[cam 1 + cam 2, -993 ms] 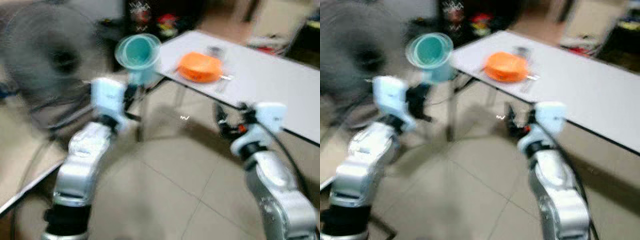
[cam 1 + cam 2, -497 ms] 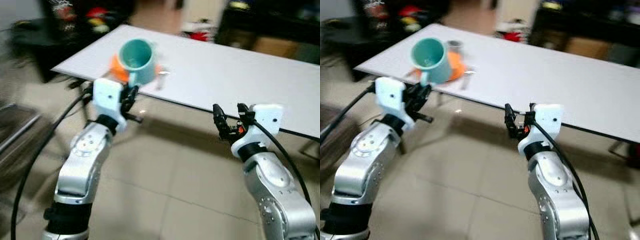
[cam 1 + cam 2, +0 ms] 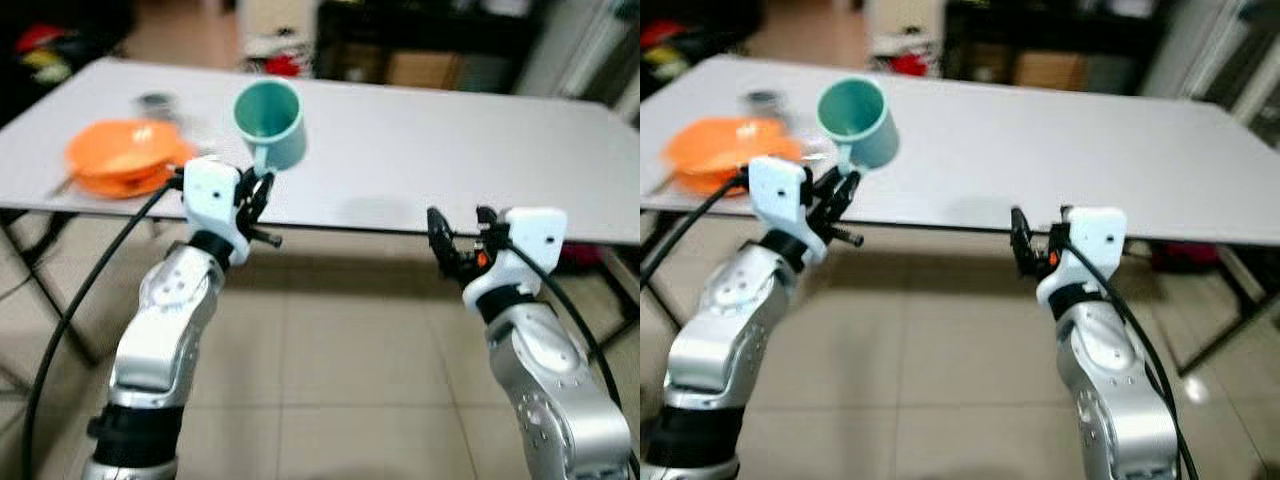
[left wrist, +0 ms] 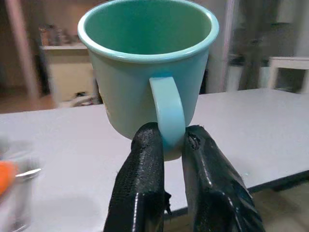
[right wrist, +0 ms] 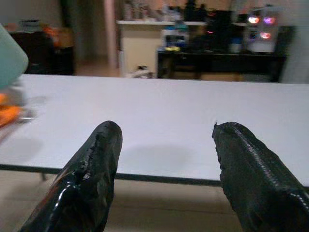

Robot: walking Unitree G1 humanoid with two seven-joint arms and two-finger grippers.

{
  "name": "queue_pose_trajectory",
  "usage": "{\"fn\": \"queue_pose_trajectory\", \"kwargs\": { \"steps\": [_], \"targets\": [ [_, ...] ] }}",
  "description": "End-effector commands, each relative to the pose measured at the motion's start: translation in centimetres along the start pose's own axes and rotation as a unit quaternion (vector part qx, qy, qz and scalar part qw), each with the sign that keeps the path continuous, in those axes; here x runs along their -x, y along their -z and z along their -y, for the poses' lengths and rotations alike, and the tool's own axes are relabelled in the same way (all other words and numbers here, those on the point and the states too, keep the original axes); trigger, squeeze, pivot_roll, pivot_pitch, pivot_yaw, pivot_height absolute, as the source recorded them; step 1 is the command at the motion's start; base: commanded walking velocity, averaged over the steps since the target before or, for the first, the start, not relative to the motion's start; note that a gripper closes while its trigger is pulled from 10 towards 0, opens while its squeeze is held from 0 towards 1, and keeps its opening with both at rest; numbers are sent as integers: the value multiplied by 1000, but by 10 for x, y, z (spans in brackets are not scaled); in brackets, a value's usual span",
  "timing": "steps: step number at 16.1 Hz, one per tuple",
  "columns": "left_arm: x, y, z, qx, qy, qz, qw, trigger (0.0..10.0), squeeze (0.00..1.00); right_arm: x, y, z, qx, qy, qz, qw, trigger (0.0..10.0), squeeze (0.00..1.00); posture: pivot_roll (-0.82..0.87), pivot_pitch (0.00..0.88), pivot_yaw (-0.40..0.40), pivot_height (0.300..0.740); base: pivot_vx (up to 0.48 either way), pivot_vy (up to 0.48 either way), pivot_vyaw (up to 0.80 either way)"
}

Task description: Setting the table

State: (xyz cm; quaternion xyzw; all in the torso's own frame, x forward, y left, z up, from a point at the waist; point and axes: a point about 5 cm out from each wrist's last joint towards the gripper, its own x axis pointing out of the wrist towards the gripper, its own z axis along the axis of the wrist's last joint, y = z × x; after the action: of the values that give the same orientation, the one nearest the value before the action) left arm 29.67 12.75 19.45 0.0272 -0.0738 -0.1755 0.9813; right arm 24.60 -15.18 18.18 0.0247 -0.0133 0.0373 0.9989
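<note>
The view has swung square to the long white table. The left gripper pinches the handle of the teal enamel mug, now ready for placing near the orange plate; the right gripper is spread, empty.

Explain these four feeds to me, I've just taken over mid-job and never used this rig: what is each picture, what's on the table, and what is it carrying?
The two wide pictures come from a stereo camera on a humanoid robot's head, looking down at its own silver arms. The other two come from cameras on its wrists, looking along each gripper's two black fingers. The left gripper pinches the handle of a teal mug, held up in front of the table's near edge. The right gripper is open, holds nothing and faces the white table. An orange plate lies on the table toward the robot's left, with a small blurred item behind it that I can't identify.
</note>
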Motion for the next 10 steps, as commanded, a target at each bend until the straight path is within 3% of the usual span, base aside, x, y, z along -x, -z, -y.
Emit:
{"fn": "queue_pose_trajectory", "kwargs": {
  "steps": [1, 4, 10],
  "targets": [
    [-3, -4, 7, -6, 17, 7, 1000, 10000, 0, 0, 0, 4, -2, 9, 1, 1000, 10000, 0, 13, 0, -43, 740, 262, 0, 0],
    [-5, -5, 4, -8, 14, 7, 1000, 10000, 0, -1, 3, 4, 0, 12, -5, 1000, 10000, 0, 18, 0, -43, 740, 263, 0, -160],
    [-6, -4, 1, -13, 6, 5, 1000, 10000, 0, -3, 4, 6, 3, 15, -6, 1000, 10000, 0, 19, 0, -43, 740, 284, 0, -775]
  ]
}}
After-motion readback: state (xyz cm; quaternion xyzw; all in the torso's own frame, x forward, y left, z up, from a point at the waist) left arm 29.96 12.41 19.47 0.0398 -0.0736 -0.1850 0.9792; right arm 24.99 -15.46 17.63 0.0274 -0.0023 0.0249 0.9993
